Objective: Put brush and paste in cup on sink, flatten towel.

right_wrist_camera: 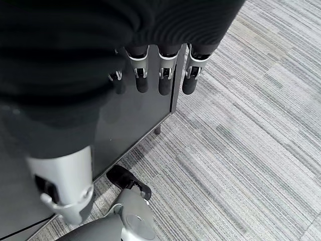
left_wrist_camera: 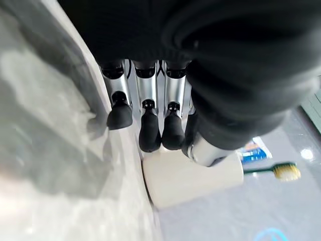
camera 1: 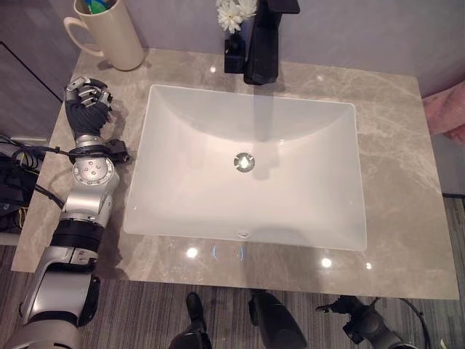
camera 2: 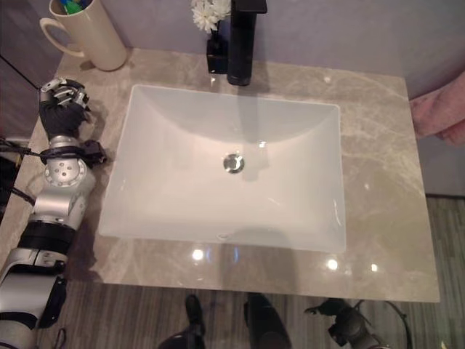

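Cup (camera 1: 109, 33) stood at the far left corner of the tabletop (camera 1: 392, 218), just behind the left hand (camera 1: 87, 105). The toothbrush (left_wrist_camera: 281, 171) and the paste tube (left_wrist_camera: 255, 150) both stuck out of the cup's mouth in the left wrist view, so the cup-loading step looked complete.

Left hand rested over the tabletop beside the left rim of the sink (camera 1: 247, 163), short of the cup. Its fingers (left_wrist_camera: 149, 133) were loosely curled and held nothing; they were not touching the cup.

Right hand (right_wrist_camera: 160, 75) hung low below the tabletop edge, over the grey floor (right_wrist_camera: 251, 125) and next to a dark cabinet (right_wrist_camera: 130, 120). Fingers (right_wrist_camera: 165, 83) fully open, empty.

Pink towel (camera 1: 445, 115) hung beyond the right edge of the tabletop, partly out of view and well apart from both hands.

Judgement: the remaining step is flattening the towel. The next move calls for raising the right hand up over the tabletop, reaching to the towel with straightened fingers, and spreading it outward.

A black faucet (camera 1: 265, 43) and a small vase of white flowers (camera 1: 234, 29) stood behind the sink, clear of that reach.
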### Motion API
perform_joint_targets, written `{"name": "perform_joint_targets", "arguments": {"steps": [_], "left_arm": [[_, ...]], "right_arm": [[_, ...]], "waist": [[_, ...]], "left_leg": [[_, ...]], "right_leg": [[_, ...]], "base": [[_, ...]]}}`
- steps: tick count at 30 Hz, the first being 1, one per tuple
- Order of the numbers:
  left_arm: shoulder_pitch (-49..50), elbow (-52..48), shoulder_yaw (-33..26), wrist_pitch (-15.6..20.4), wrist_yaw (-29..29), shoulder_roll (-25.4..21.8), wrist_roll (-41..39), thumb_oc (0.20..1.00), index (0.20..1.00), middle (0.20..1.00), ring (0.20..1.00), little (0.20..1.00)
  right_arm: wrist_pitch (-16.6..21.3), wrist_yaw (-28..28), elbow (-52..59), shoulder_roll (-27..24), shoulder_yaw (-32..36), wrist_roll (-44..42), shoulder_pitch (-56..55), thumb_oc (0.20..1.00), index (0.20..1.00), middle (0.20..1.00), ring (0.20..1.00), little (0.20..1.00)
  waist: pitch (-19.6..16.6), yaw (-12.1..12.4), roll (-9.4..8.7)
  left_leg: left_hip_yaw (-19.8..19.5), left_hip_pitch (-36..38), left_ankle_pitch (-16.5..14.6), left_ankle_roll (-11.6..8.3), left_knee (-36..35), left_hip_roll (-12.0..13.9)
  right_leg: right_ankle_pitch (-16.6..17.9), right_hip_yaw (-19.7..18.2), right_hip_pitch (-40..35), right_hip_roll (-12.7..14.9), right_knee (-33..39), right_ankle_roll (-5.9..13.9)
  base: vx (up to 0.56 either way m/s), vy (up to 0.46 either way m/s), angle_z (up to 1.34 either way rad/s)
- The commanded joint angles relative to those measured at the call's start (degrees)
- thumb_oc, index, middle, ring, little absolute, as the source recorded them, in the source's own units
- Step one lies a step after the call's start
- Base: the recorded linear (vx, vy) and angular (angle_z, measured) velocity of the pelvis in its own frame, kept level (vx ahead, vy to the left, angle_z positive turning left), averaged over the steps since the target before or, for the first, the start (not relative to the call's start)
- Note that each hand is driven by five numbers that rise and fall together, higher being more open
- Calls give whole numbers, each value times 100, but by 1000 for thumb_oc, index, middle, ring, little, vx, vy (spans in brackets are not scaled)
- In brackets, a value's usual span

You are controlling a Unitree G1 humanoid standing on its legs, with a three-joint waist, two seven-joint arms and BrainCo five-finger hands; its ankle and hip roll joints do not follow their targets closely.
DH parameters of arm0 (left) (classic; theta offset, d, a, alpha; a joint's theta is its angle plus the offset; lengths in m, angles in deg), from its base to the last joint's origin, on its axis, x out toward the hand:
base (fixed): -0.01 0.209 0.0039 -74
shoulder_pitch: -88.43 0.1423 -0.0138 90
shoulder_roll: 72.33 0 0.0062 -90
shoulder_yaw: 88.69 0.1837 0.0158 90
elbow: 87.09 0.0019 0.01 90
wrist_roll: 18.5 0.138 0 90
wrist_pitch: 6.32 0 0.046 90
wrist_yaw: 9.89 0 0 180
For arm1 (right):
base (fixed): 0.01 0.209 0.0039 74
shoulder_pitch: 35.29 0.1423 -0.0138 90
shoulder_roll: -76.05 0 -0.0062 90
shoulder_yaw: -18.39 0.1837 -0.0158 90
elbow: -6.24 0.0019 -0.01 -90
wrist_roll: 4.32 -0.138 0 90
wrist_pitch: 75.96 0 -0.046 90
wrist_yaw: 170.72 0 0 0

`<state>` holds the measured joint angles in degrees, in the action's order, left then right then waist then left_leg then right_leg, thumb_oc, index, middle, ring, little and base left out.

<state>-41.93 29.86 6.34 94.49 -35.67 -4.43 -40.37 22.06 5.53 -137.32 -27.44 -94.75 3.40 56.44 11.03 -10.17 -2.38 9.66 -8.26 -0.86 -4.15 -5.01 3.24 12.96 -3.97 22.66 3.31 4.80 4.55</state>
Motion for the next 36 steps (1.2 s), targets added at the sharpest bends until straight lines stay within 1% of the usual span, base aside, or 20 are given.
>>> {"name": "perform_joint_targets", "arguments": {"steps": [1,4,8,11,13,14,18,19,21,26,30,36], "left_arm": [[15,177,-277,103,-69,-270,119,200,200,200,200,200],[-135,489,-365,87,-217,-278,11,200,200,200,200,200],[-639,1340,-474,73,-554,-506,-161,200,200,200,200,200],[-764,1581,-477,85,-571,-625,-245,200,200,200,200,200],[-943,1991,-455,61,-542,-847,-356,200,200,200,200,200],[-959,2009,-443,67,-536,-854,-363,200,200,200,200,200],[-1291,2557,-276,-3,-450,-1170,-387,200,200,200,200,200],[-1298,2563,-270,-1,-448,-1172,-389,200,200,200,200,200],[-1497,2884,-162,-54,-397,-1365,-351,200,200,200,200,200],[-1849,3253,17,-98,-392,-1540,-326,200,200,200,200,200],[-2136,3445,179,-98,-421,-1592,-297,200,200,200,200,200],[-2156,3360,179,-52,-493,-1511,-286,200,200,200,200,200]], "right_arm": [[-25,-41,-228,-163,109,146,-129,1000,1000,1000,1000,1000],[-25,-22,-165,-188,79,146,-104,1000,1000,1000,1000,1000],[0,-28,-80,-201,-34,86,-6,1000,1000,1000,1000,1000],[18,-24,-62,-216,-56,71,-1,1000,1000,1000,1000,1000],[33,-6,-56,-223,-87,46,-46,1000,1000,1000,1000,1000],[33,-6,-56,-219,-87,45,-45,1000,1000,1000,1000,1000],[60,-2,-166,-238,-94,-14,-84,1000,1000,1000,1000,1000],[61,-2,-167,-235,-93,-14,-83,1000,1000,1000,1000,1000],[95,2,-170,-255,-92,-71,-124,1000,1000,1000,1000,1000],[141,15,-207,-263,-116,-165,-120,1000,1000,1000,1000,1000],[160,11,-283,-214,-131,-246,-109,1000,1000,1000,1000,1000],[169,8,-329,-170,-155,-258,-129,1000,1000,1000,1000,1000]], "waist": [[-67,11,-52],[-89,3,-57],[-144,-65,-109],[-176,-93,-138],[-225,-136,-148],[-227,-133,-152],[-283,-187,-139],[-283,-186,-141],[-296,-219,-137],[-310,-260,-143],[-318,-295,-142],[-317,-333,-163]], "left_leg": [[-4,110,-257,-55,551,83],[4,106,-200,-85,503,119],[84,130,-118,-141,439,201],[140,146,-82,-166,403,239],[228,170,9,-212,344,293],[232,170,13,-214,337,294],[277,158,146,-268,219,328],[277,157,147,-268,217,328],[307,150,165,-280,185,350],[354,156,197,-298,159,372],[378,152,272,-328,88,400],[409,93,387,-382,17,427]], "right_leg": [[-499,-231,97,321,-529,421],[-499,-216,108,295,-493,410],[-483,-253,138,206,-445,394],[-473,-302,165,144,-431,386],[-447,-341,187,80,-371,384],[-444,-343,191,77,-368,383],[-405,-346,269,24,-326,390],[-405,-347,271,24,-327,390],[-399,-365,312,-13,-331,393],[-385,-404,367,-72,-334,395],[-366,-415,403,-95,-304,401],[-297,-448,474,-129,-187,407]], "base": [[0,0,0],[-6,-11,0],[-8,-48,-1],[3,-33,-8],[12,-38,-9],[10,-25,-7],[6,-15,-12],[9,-10,-8],[6,-3,-2],[17,4,-9],[0,0,0],[13,-4,0]]}}
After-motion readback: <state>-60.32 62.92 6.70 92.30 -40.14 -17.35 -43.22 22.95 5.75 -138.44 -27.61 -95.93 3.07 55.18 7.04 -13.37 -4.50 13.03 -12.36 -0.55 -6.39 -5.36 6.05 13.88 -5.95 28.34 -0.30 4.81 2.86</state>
